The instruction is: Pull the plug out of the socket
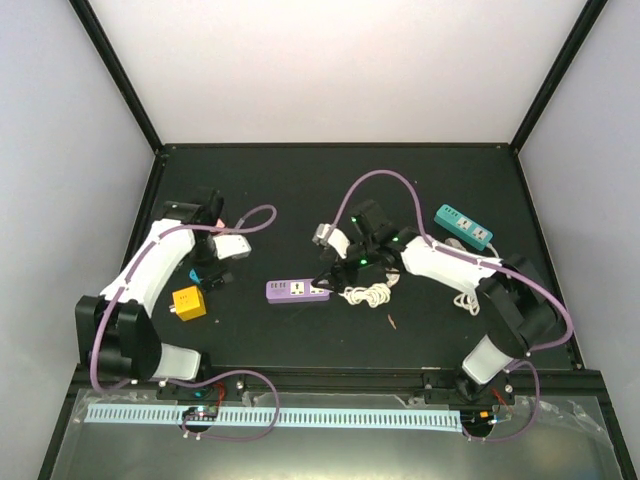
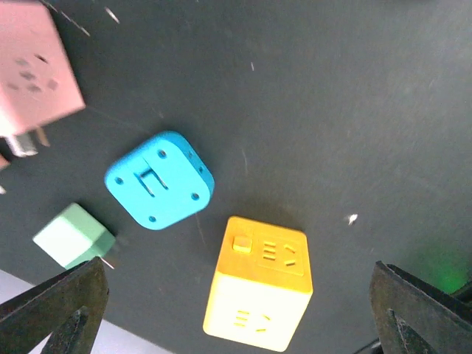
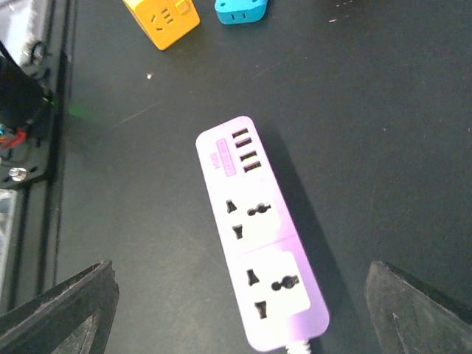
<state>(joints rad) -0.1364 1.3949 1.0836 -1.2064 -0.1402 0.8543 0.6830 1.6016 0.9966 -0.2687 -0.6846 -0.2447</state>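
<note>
1. L gripper [image 2: 236, 302]: jaws spread full width, nothing held.
2. Yellow cube socket [image 2: 258, 284]: lies betw. L jaws, closest in.
3. Blue plug [image 2: 158, 190]: just past the socket, twd the left-hand jaw, flat on table [image 2: 332, 110], out of the socket.
4. Green block [image 2: 74, 236] sits ahead of that same jaw; pink cube [image 2: 33, 70] farthest out.
5. R gripper [image 3: 237, 295]: jaws wide, empty; purple power strip [image 3: 258, 236] lies lengthwise betw. them.
</note>
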